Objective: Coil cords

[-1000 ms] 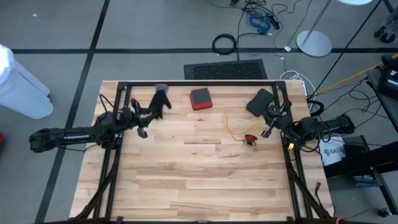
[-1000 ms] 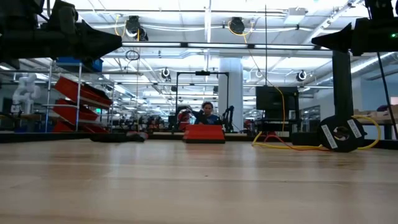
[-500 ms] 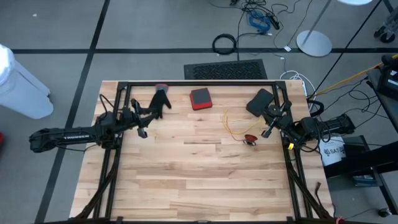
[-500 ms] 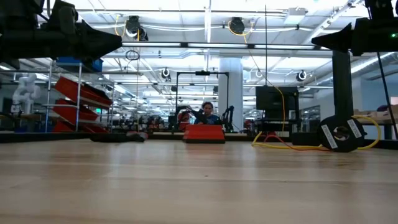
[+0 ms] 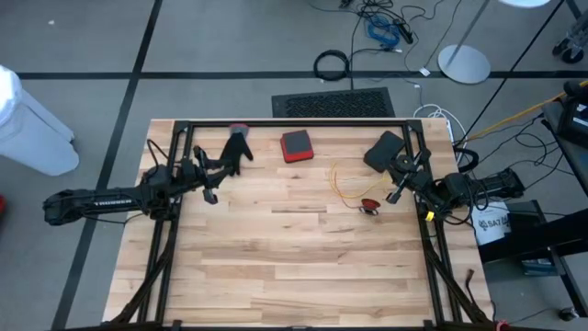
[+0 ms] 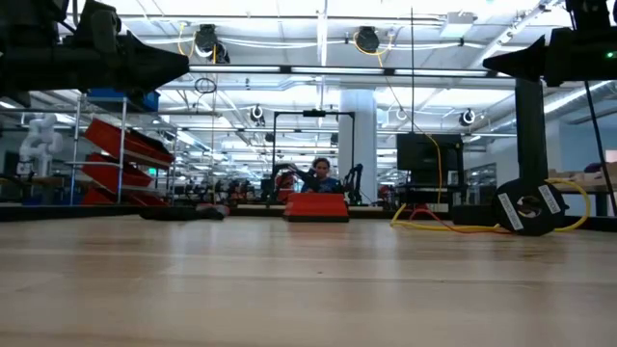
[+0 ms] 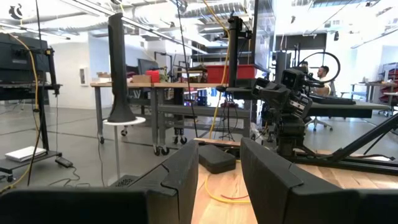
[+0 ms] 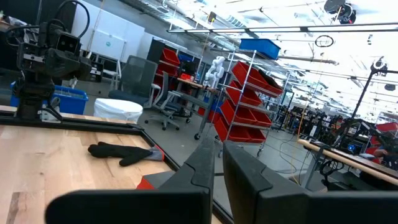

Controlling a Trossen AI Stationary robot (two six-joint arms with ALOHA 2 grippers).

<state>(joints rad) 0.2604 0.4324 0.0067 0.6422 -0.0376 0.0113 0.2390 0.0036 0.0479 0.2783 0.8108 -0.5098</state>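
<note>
Risk: right end effector [image 5: 395, 195], nearly closed and empty, may snag the loose yellow cord [image 5: 344, 187] and drag it off the tabletop [image 5: 294, 257]; left end effector [image 5: 211, 184] hangs open near the glove [image 5: 237, 152].

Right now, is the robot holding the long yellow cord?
No, the thin yellow cord lies loose on the wooden table, and the right end effector hangs beside it, gripping nothing.

From the low view my arms are cut off up top; yellow cord [image 5: 344, 187] too thin to trace, tbh.
</note>
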